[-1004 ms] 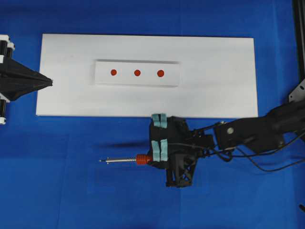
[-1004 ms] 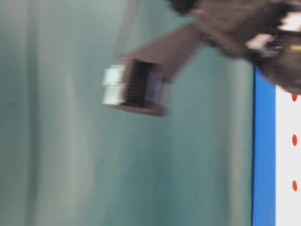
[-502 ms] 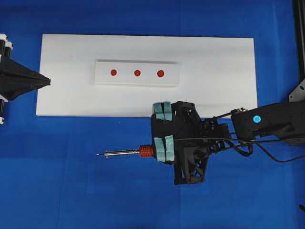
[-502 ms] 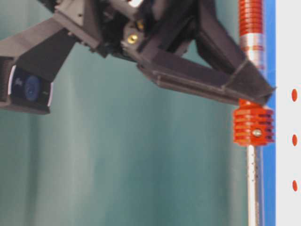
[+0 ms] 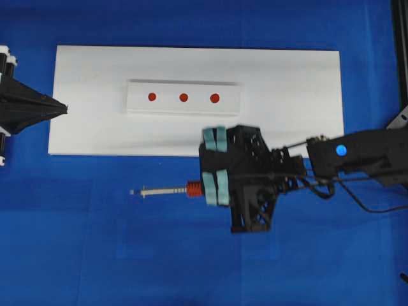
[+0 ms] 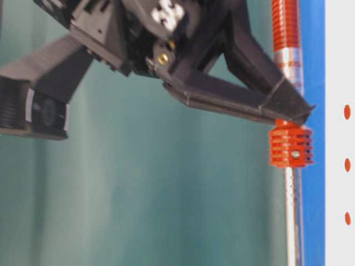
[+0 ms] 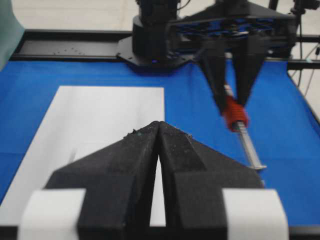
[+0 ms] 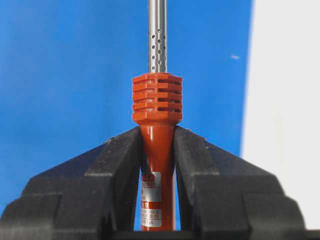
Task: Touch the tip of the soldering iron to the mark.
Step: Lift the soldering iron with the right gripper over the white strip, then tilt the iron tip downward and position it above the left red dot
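Blue tabletop (image 5: 95, 255), seen from overhead, covers the whole work area w/ a soft cloth-like surface. A large white rectangular board (image 5: 287, 115) lies flat on it, long side running left to right, in the upper half of the view. A smaller white strip (image 5: 167, 105) sits on the board's middle, approx. parallel to it. Three red dots run in a row along the strip: left dot (image 5: 152, 97), middle dot (image 5: 183, 97), right dot (image 5: 215, 98), evenly spaced. Blue surface shows all round the board's edges.
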`<state>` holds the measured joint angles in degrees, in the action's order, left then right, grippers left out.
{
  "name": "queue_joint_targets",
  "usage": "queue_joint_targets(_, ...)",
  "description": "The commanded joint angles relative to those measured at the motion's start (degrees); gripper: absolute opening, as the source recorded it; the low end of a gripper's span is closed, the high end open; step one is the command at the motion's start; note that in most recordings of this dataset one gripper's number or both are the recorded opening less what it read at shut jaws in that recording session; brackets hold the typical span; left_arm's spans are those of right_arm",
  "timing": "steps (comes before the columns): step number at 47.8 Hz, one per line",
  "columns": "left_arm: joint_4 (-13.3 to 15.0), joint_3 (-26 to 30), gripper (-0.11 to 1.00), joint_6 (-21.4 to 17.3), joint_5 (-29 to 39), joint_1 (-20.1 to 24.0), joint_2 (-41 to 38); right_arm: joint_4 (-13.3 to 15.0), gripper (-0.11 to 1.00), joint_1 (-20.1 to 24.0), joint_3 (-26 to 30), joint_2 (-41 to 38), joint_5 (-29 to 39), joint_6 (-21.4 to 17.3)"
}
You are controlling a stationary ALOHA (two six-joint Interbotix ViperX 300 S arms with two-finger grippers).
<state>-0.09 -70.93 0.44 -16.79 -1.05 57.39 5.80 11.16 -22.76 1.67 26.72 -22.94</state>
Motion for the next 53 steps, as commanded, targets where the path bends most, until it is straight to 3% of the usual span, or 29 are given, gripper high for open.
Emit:
queue_joint_targets(1,0.00,0.35,0.00,0.09,-0.26,0.00,-0.18,1.32,0.06,-2.20,0.97,2.46,1.05,0.26)
queue_joint_targets(9,0.00,0.18,0.00,0.09,-0.26,0.00,-0.18,3.69,0.06,-6.42,0.88,3.60,3.08,2.99)
queue_joint_targets(21,0.00,0.18,0.00,0.18,-0.26,0.00,-0.18,3.60,0.06,-13.36,1.32,4.31,3.60,11.78)
queue_joint_targets(33,0.00,0.09,0.00,0.18,-0.26,0.00,-0.18,3.43,0.06,-19.07,1.76,4.31,3.60,16.88)
queue_joint_targets(53,0.00,0.09,0.00,0.09,-0.26,0.00,-0.18,3.16,0.06,-20.65,2.02,4.13,3.60,18.37)
